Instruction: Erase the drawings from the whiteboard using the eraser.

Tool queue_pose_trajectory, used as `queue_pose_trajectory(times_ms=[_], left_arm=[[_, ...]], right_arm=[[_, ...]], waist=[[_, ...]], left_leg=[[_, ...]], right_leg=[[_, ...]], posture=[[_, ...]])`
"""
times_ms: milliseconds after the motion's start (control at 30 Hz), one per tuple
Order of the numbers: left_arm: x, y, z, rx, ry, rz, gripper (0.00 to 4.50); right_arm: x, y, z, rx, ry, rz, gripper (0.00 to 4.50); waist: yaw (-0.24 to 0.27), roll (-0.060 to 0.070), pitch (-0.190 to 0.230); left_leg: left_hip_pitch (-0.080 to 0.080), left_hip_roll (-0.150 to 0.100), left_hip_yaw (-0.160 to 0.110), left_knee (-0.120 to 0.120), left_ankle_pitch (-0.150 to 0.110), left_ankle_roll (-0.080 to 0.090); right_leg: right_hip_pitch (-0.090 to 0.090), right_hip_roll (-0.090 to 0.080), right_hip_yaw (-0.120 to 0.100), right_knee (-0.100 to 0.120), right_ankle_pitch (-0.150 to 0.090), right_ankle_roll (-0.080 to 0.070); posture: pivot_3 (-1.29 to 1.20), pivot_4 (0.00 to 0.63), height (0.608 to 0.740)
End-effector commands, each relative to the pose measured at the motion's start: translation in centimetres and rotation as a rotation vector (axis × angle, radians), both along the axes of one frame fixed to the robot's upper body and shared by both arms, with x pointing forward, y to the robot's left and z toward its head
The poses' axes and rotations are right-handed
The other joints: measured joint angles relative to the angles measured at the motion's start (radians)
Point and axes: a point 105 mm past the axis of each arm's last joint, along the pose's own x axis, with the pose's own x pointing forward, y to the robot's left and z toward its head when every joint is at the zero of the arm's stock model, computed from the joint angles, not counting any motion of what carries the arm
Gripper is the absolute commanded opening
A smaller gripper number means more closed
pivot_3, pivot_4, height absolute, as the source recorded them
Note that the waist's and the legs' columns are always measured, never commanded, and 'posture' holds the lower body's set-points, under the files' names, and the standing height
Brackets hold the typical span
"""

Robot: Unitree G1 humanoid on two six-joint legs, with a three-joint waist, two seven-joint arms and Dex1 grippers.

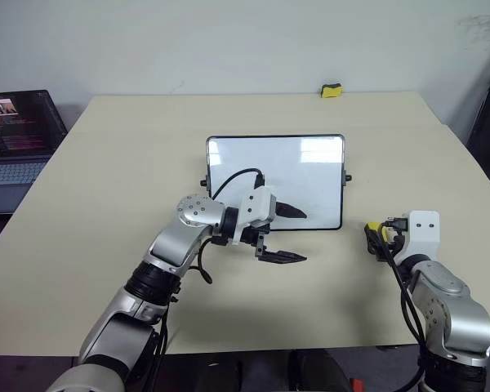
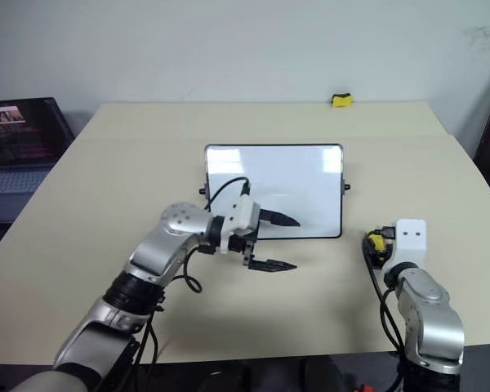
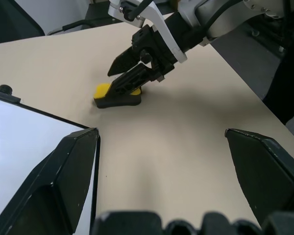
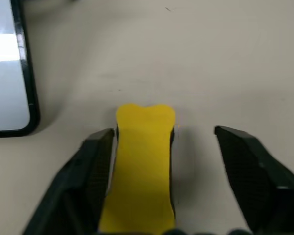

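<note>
A: Right gripper [image 4: 159,161]?
B: Jaws apart; eraser [image 4: 142,166] on the table [image 1: 106,163] between them, touching one finger, near end cut off.
A: Left gripper [image 1: 287,234]?
B: Spread empty over the whiteboard [image 1: 278,175] edge at the eraser's nine o'clock; drawings not discernible.

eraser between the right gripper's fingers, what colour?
Bright yellow eraser with a dark underside, seen best in the right wrist view.

My head pair looks forward and down over the worktop [image 1: 106,163] centred on the whiteboard [image 1: 275,171]; both wrist views sit close, sharing the eraser [image 4: 142,166] beside that board.
</note>
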Motion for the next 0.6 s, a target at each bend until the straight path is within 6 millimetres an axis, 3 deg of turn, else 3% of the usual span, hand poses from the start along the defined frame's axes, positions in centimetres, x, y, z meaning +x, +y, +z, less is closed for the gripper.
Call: queue_pose_trajectory(times_ms=[33,200,333,500,600], left_arm=[[-0.1,0.3,1.5,-0.043,-0.045,0.027,4.5],[1.1,3.3,2.3,-0.138,0.028,0.22,4.5],[2.4,7.8,3.0,-0.296,0.092,0.552,4.5],[1.1,10.8,1.0,-0.378,0.117,0.851,4.5],[0.7,11.1,0.6,-0.419,0.092,0.972,4.5]], right_arm=[[0.4,0.1,1.6,-0.017,-0.08,0.019,4.43],[0.1,2.7,4.7,-0.038,-0.237,0.166,4.43],[-0.4,5.0,6.2,-0.05,-0.353,0.239,4.43],[-0.9,7.4,6.5,-0.133,-0.518,0.243,4.43],[-1.8,7.1,5.3,-0.151,-0.544,0.216,4.43]], waist=[[0.0,0.0,0.0],[-0.007,0.0,0.0],[-0.014,0.0,0.0],[-0.005,0.0,0.0],[0.007,0.0,0.0]], left_leg=[[0.0,0.0,0.0,0.0,0.0,0.0],[0.0,0.001,0.0,0.0,0.0,0.0],[0.0,0.002,-0.004,0.0,0.0,0.0],[-0.001,0.001,-0.004,0.0,0.0,-0.001],[-0.002,0.001,-0.004,0.0,0.001,-0.003]], right_leg=[[0.0,0.0,0.0,0.0,0.0,0.0],[-0.001,0.0,0.001,0.0,0.0,0.0],[-0.001,-0.001,0.001,0.0,0.0,0.0],[-0.001,-0.002,0.001,-0.001,0.0,0.0],[-0.002,-0.003,0.001,-0.001,0.0,0.001]], posture=[[0.0,0.15,0.74],[0.0,0.15,0.74],[0.0,0.15,0.74],[0.0,0.15,0.74],[0.0,0.15,0.74]])
